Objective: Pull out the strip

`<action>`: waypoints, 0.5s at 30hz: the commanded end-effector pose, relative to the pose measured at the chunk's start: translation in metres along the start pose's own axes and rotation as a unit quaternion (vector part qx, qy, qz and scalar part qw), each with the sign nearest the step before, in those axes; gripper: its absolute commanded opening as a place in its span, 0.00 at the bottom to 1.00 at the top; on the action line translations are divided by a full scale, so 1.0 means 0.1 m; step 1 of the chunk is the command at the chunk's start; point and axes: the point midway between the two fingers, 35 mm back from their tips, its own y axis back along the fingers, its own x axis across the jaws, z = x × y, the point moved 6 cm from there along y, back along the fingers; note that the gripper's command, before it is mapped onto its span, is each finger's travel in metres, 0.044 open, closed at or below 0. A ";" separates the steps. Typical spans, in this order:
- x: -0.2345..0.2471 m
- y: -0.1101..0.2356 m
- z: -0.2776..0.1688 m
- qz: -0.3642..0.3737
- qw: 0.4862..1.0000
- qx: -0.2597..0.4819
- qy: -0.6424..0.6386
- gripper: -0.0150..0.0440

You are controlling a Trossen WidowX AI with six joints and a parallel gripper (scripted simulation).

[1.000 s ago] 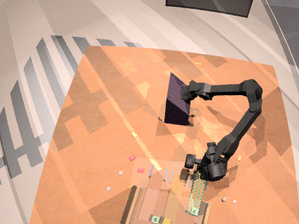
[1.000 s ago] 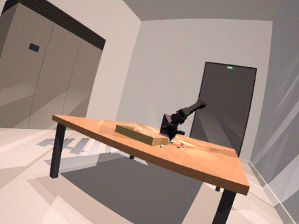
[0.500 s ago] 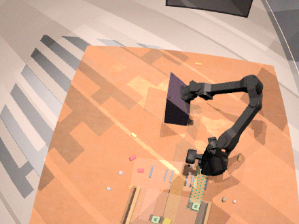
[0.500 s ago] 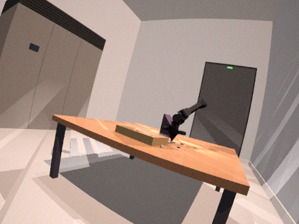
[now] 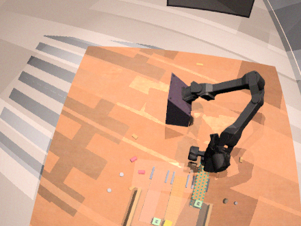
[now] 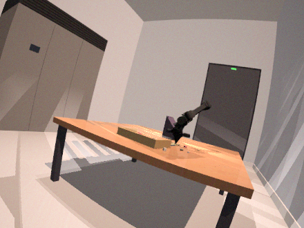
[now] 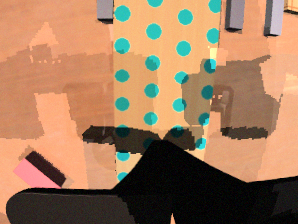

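A tan strip with teal dots (image 5: pixel 202 185) (image 7: pixel 154 50) lies on the right side of the low wooden frame (image 5: pixel 133 206). The labelled cube (image 5: pixel 198 204), pale green with a dark mark, rests on the strip's far end. My gripper (image 5: pixel 202 166) (image 7: pixel 158 147) is down at the table, shut on the near end of the dotted strip. In the wrist view the strip runs straight away from my fingertips. The cube is out of the wrist view. In the exterior view the gripper (image 6: pixel 176 138) sits just behind the frame (image 6: pixel 143 135).
A peach strip (image 5: pixel 150 202) and an orange strip (image 5: pixel 177 196) lie beside the dotted one, with a green cube (image 5: pixel 156 221) and a yellow cube (image 5: pixel 167 223) at their ends. A purple wedge (image 5: pixel 178 101) stands behind. Pink blocks (image 5: pixel 133 159) (image 7: pixel 27 171) lie loose.
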 end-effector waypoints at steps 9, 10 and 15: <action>0.00 -0.04 -0.23 -0.001 1.000 0.012 -0.002 0.25; 0.00 -0.04 -0.25 -0.001 1.000 0.012 -0.002 0.25; 0.00 -0.04 -0.33 -0.001 1.000 0.012 -0.002 0.25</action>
